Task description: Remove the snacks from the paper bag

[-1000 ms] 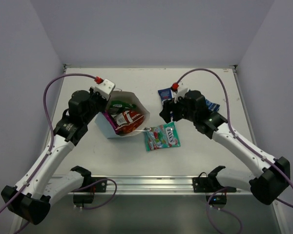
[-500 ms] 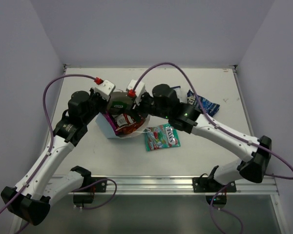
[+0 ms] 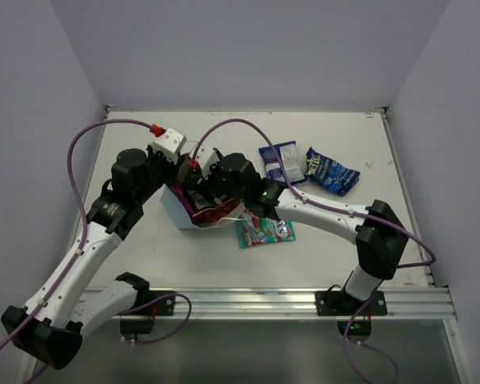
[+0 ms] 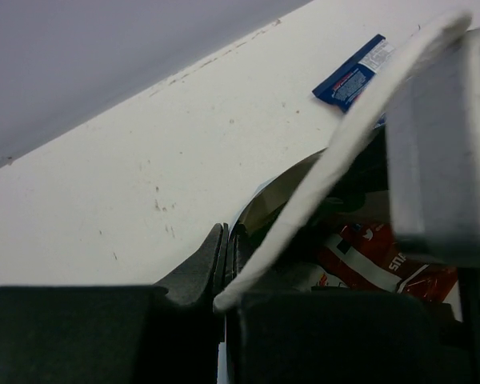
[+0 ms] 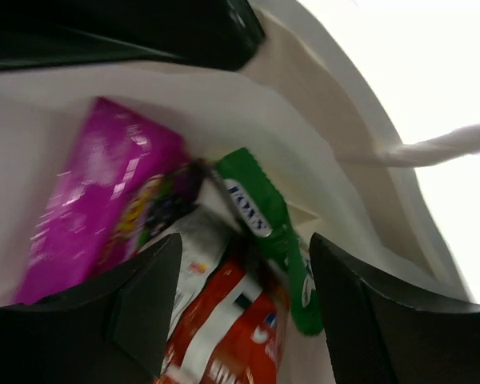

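Observation:
The light blue paper bag [image 3: 174, 205] stands open left of centre. My left gripper [image 3: 174, 162] is shut on the bag's rim [image 4: 252, 210] and holds the mouth open. My right gripper [image 3: 202, 184] is open inside the bag's mouth, its fingers [image 5: 144, 296] either side of the packets. Inside the bag lie a magenta packet [image 5: 96, 196], a green packet [image 5: 264, 224] and a red-white packet [image 5: 232, 328]. A teal candy packet [image 3: 264, 228] lies on the table to the right of the bag. Two dark blue packets [image 3: 278, 162] [image 3: 330, 170] lie at the back right.
A white string handle [image 4: 360, 120] of the bag crosses the left wrist view. The right arm [image 3: 328, 212] stretches across the table over the teal packet. The walls close the table at the back and on both sides.
My right gripper has swung left from the dark blue packets at the back right into the bag's mouth, leaving both blue packets on the table. The left gripper has kept its hold.

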{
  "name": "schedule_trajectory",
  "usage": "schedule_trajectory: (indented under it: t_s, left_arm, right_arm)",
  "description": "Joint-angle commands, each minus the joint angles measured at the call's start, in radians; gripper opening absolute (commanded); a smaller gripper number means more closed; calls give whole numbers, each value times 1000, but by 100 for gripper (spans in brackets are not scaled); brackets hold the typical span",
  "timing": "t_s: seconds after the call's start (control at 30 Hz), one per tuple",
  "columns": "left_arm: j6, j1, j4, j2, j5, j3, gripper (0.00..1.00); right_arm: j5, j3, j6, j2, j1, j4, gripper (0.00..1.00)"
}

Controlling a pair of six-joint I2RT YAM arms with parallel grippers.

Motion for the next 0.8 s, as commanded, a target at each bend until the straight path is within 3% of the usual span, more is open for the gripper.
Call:
schedule_trajectory:
  t_s: [0.0, 0.3, 0.43, 0.77]
  left_arm:
    - [-39, -2, 86, -21, 17, 76, 0]
    - [-33, -2, 78, -29, 77, 73, 0]
    - [-31, -2, 83, -31, 114, 68, 0]
    - [-33, -2, 94, -41, 134, 67, 0]
  right_arm:
    - [99, -34, -44, 40, -8, 175, 70]
    - [187, -85, -50, 89, -24, 321, 79]
    - [103, -70, -49, 124, -46, 324, 80]
    - [-54, -36, -47, 200, -55, 306, 64]
